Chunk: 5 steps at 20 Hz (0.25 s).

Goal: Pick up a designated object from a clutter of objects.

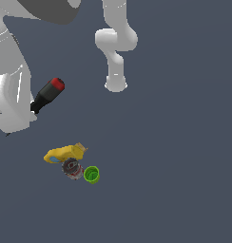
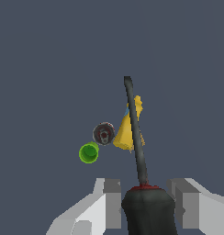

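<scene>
screwdriver (image 2: 137, 137) clamped between pincer (image 2: 148, 202) fingers

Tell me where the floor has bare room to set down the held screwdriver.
The tool holds the screwdriver aloft. The floor is bare on the exterior view's right of the green cup and below the cluster. It is crowded where the yellow bottle, grey can and cup sit together.

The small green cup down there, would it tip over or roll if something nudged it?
The green cup looks small and open-topped, so probably light and easy to shove. Being round, it would likely roll once tipped. The dark can close beside it might block it.
</scene>
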### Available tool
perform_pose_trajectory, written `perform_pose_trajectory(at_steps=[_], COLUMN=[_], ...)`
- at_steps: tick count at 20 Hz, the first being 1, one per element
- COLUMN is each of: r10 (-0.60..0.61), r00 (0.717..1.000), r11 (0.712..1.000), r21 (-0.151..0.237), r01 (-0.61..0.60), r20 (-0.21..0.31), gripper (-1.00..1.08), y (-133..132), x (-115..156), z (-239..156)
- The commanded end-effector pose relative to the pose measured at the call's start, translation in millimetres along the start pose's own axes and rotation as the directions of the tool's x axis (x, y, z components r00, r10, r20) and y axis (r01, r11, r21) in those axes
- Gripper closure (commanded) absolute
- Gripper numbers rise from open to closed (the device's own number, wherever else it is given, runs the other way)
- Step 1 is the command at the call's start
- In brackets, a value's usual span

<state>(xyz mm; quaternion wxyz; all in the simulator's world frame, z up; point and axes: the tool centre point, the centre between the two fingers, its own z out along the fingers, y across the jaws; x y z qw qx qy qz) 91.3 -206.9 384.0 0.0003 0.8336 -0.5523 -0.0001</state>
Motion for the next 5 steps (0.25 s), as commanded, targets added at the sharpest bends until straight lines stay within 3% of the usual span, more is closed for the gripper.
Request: perform_pose_trajectory(at_steps=[1,5], r10=[-0.001,0.0], r00=[1.0,1.0], r11=[1.0,1.0], r21=[0.0,0.001], r01=[0.001,0.0], r20=[0.0,0.0], gripper=[1.08,1.08], y=[-0.5,-0.6], x=[2.2,3.5], z=[-4.1,-5.8])
